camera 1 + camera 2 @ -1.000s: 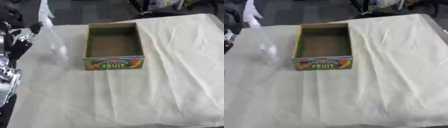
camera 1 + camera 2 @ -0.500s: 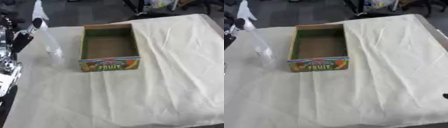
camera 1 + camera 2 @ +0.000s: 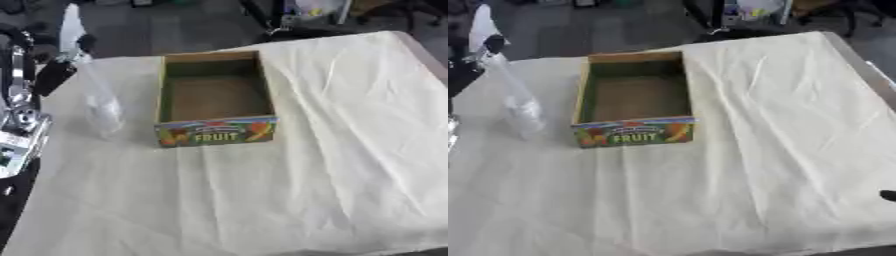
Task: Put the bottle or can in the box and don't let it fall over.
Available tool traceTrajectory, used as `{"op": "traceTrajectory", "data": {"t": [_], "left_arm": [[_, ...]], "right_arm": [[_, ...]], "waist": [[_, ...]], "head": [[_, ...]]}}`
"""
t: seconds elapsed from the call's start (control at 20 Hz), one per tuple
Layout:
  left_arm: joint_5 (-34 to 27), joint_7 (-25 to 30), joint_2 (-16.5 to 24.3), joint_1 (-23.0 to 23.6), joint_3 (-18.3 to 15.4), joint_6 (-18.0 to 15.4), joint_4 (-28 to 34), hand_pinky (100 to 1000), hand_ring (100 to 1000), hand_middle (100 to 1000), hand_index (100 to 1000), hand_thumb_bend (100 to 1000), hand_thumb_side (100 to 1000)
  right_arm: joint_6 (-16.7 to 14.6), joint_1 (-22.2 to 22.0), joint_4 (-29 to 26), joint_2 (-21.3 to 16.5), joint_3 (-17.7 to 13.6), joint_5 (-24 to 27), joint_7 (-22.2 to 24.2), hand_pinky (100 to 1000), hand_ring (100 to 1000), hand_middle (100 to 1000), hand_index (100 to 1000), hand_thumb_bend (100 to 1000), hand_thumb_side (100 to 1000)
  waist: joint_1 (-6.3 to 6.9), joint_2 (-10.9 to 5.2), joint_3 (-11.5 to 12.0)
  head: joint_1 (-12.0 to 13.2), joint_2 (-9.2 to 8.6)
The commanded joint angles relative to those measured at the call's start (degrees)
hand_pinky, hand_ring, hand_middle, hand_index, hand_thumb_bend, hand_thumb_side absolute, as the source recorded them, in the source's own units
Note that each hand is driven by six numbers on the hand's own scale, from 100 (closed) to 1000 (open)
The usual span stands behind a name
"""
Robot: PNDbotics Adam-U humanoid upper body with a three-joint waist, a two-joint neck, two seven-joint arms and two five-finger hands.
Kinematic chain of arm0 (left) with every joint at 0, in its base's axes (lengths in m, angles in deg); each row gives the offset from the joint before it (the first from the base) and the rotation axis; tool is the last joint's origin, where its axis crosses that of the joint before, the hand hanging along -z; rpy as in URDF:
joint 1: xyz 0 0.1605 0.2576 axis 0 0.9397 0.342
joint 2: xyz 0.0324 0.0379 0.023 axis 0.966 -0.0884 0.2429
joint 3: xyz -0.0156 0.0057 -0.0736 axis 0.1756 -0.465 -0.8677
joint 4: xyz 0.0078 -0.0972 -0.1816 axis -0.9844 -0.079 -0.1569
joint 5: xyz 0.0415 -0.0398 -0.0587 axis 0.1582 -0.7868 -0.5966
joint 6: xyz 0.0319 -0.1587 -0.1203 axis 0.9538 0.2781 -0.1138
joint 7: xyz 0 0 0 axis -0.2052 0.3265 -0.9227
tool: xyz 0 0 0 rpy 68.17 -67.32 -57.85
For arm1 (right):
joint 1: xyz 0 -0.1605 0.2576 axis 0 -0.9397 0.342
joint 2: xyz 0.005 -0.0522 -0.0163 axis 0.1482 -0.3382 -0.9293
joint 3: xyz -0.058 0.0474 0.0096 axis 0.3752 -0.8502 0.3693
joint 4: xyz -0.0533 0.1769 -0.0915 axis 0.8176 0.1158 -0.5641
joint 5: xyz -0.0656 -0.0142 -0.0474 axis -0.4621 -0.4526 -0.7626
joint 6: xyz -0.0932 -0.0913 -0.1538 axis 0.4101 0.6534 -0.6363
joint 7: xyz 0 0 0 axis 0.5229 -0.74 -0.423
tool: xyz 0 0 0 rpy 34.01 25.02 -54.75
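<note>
Bottle (image 3: 101, 102): clear plastic, upright; I judge it light, tippy; take mid-body.
Left hand (image 3: 54, 76): beside bottle; fingers' state unclear.
Box (image 3: 213, 95): empty.

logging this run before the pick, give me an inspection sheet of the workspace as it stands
surface: table under a creased cream cloth.
job's things: clear bottle upright on the cloth, left of the box and outside it; open cardboard box with FRUIT on its front, nothing inside.
clutter: nothing seen on the cloth.
hands: left hand, black, at the left edge near the bottle's top; contact and finger pose unclear. right hand: only a dark tip at the right edge.
cables: nothing seen on the table.
surroundings: dark floor and indistinct objects beyond the far edge.
</note>
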Motion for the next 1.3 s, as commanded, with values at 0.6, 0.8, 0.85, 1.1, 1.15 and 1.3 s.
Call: {"op": "traceTrajectory", "data": {"t": [0.6,0.8,0.85,1.1,1.15,1.3], "left_arm": [[-0.6,4.0,3.6,-5.3,1.6,-0.1,-2.3,866,957,622,846,840,492],[-0.4,4.2,3.9,-5.7,1.7,0.2,-2.8,865,956,622,843,833,478],[-0.4,4.2,3.9,-5.8,1.8,0.3,-2.9,864,955,621,842,830,471],[0.1,4.3,4.1,-6.1,1.8,0.9,-3.5,863,951,614,840,821,451],[0.2,4.4,4.1,-6.1,1.8,1.0,-3.6,862,950,613,839,819,445],[0.2,4.7,4.0,-5.9,1.9,1.2,-3.7,861,948,610,838,821,445]], "right_arm": [[0.2,0.6,-1.3,-0.4,0.1,-0.1,0.4,796,1000,1000,1000,100,470],[0.5,0.7,-1.3,-0.3,0.1,-0.2,0.5,795,1000,1000,1000,100,470],[0.5,0.7,-1.3,-0.3,0.1,-0.2,0.5,795,1000,1000,1000,100,470],[0.6,0.7,-1.3,-0.2,0.1,-0.3,0.5,795,1000,1000,1000,100,470],[0.6,0.7,-1.3,-0.2,0.1,-0.3,0.5,795,1000,1000,1000,100,470],[0.7,0.8,-1.3,-0.2,0.1,-0.3,0.5,795,1000,1000,1000,100,470]], "waist": [[-0.08,0.0,-0.8],[0.03,-0.01,-1.0],[0.05,-0.02,-1.0],[0.12,-0.01,-1.2],[0.13,-0.01,-1.2],[0.16,0.0,-1.2]], "head": [[-0.6,-1.23],[-0.7,-1.53],[-0.7,-1.57],[-0.8,-1.62],[-0.8,-1.62],[-0.9,-1.64]]}}
